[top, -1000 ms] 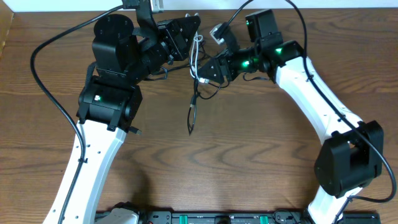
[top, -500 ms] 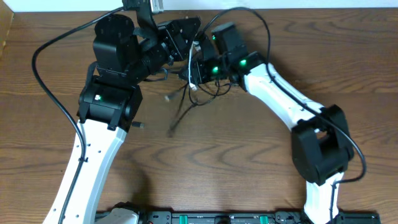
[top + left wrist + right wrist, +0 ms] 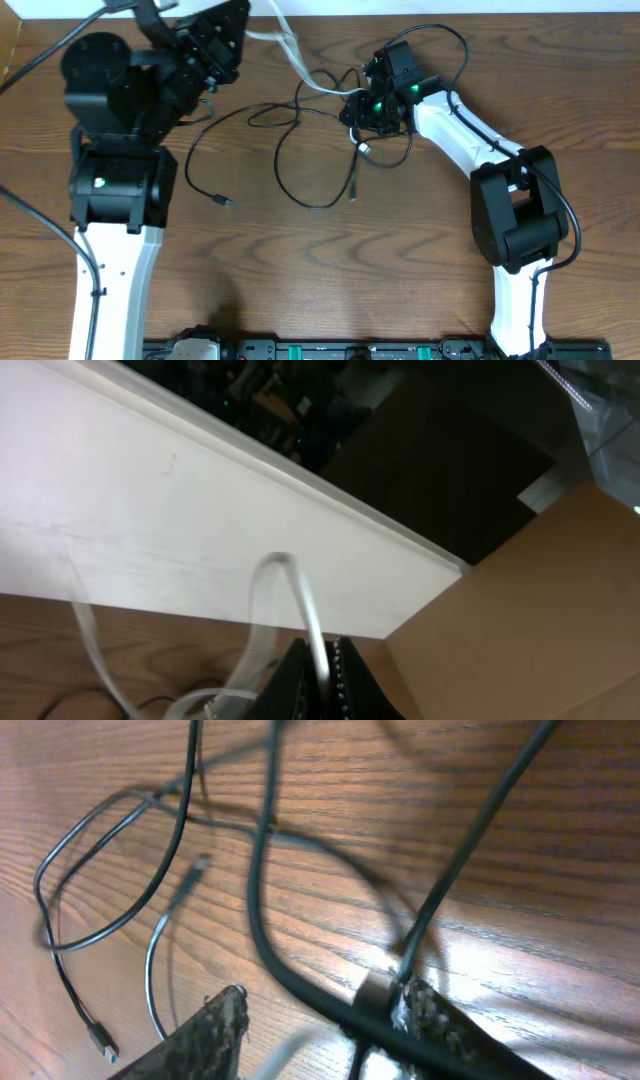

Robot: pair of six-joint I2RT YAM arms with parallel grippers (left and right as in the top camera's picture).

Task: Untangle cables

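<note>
Two cords are drawn out across the wooden table (image 3: 400,260), and the hold on the white one looks meant to pull them apart. At far left, by the table's back edge, the left claw (image 3: 318,678) is clenched on the white cord (image 3: 309,608), pinching it between its fingers; lifting it that way seems intended to draw it clear of the snarl. From there the white cord runs rightward above the wood toward the middle of the table, where it meets the black one. The black cord (image 3: 257,890) lies in loose open loops across the centre, one plug (image 3: 227,203) resting free on the wood to the left, which suggests most of its length is already slack. At right, the right claw (image 3: 322,1012) sits low over the spot where the two cords cross. Its fingers stand apart, released, with the black cord passing between them, apparently placed to pin or catch it there.
</note>
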